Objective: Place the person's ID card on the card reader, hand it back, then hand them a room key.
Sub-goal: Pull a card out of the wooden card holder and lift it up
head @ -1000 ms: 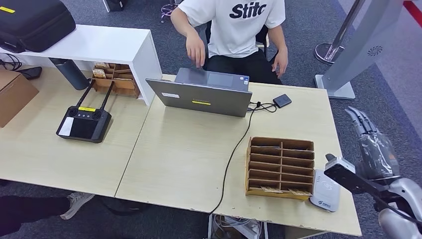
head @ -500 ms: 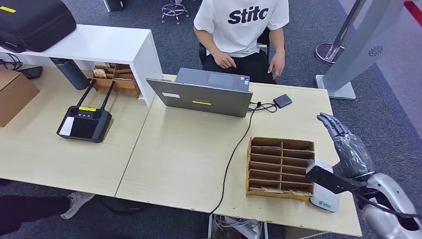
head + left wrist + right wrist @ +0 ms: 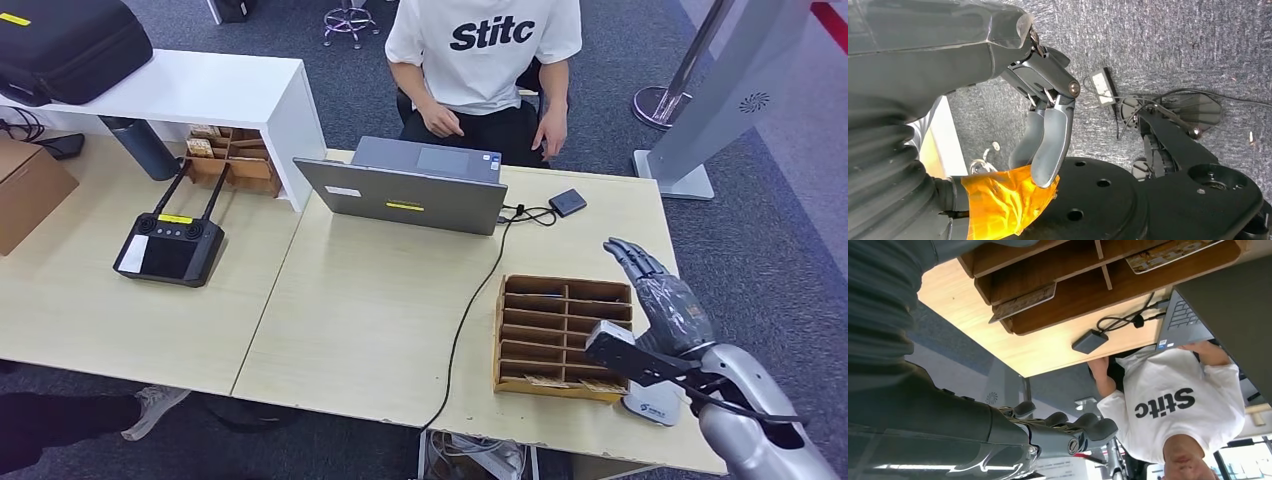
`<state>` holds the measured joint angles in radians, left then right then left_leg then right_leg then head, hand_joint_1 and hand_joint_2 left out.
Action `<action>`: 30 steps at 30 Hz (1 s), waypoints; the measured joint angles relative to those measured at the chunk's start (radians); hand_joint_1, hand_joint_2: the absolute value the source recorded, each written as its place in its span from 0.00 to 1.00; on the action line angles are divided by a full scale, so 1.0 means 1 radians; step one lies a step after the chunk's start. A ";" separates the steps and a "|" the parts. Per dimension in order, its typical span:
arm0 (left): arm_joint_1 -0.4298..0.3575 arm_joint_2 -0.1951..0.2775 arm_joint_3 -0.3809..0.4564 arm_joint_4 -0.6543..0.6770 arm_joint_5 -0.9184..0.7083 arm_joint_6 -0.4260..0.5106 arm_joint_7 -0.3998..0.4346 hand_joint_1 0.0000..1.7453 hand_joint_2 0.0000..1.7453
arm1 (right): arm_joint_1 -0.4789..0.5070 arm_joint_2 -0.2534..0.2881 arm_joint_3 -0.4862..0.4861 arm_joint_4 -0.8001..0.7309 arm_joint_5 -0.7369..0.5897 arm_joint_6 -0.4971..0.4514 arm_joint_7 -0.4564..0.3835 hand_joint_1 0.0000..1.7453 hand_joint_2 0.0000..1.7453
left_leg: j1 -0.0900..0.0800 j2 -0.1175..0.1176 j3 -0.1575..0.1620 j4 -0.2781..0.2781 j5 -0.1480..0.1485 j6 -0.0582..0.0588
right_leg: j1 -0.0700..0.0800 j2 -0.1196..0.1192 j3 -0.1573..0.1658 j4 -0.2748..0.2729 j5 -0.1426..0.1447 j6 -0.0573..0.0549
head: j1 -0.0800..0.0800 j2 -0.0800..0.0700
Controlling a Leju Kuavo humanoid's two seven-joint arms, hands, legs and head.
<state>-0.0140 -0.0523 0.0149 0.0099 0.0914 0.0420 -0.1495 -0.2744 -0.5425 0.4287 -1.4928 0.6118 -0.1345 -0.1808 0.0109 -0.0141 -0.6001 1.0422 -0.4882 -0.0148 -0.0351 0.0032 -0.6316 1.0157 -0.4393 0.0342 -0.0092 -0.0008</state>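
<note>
so on the far left of the desk [image 3: 360, 330] there's a black controller [image 3: 168, 250], then a grey laptop [image 3: 405, 195] in the middle with a person [image 3: 485, 60] in a white tee sitting behind it. right of that sits a wooden slot tray [image 3: 563, 335], and the white card reader [image 3: 655, 400] is just beside it. right hand [image 3: 665, 300] hovers over the tray's right edge, fingers stretched out, holding nothing. left hand [image 3: 1045, 135] hangs by the floor, fingers loosely bent, nothing in it. can't spot the id card.

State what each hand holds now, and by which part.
Neither holds anything. The right hand is open, fingers extended, above the card reader beside the wooden organizer. The left hand hangs empty.
</note>
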 joint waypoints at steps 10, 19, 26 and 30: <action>0.000 0.003 -0.021 0.000 0.007 0.004 -0.001 0.00 1.00 | -0.032 0.015 0.026 0.064 0.032 -0.021 0.021 0.00 1.00 | 0.000 0.000 0.000 0.000 0.000 0.000 | 0.000 0.000 0.000 0.000 0.000 0.000 | 0.000 0.000; 0.000 0.004 -0.035 0.000 0.023 0.007 -0.003 0.00 1.00 | -0.032 0.020 0.027 0.087 0.033 -0.026 0.025 0.17 1.00 | 0.000 0.000 0.000 0.000 0.000 0.000 | 0.000 0.000 0.000 0.000 0.000 0.000 | 0.000 0.000; 0.001 0.004 -0.043 0.000 0.031 0.008 -0.003 0.00 1.00 | -0.027 0.023 0.027 0.097 0.037 -0.029 0.029 0.80 1.00 | 0.000 0.000 0.000 0.000 0.000 0.000 | 0.000 0.000 0.000 0.000 0.000 0.000 | 0.000 0.000; 0.001 0.005 -0.047 0.000 0.035 0.010 -0.003 0.00 1.00 | -0.021 0.023 0.027 0.097 0.037 -0.030 0.029 0.80 1.00 | 0.000 0.000 0.000 0.000 0.000 0.000 | 0.000 0.000 0.000 0.000 0.000 0.000 | 0.000 0.000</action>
<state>-0.0130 -0.0473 -0.0318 0.0099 0.1259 0.0516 -0.1526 -0.2955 -0.5200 0.4559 -1.3954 0.6490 -0.1646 -0.1522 0.0109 -0.0140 -0.5999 1.0422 -0.4882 -0.0148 -0.0351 0.0032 -0.6317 1.0156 -0.4393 0.0343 -0.0092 -0.0008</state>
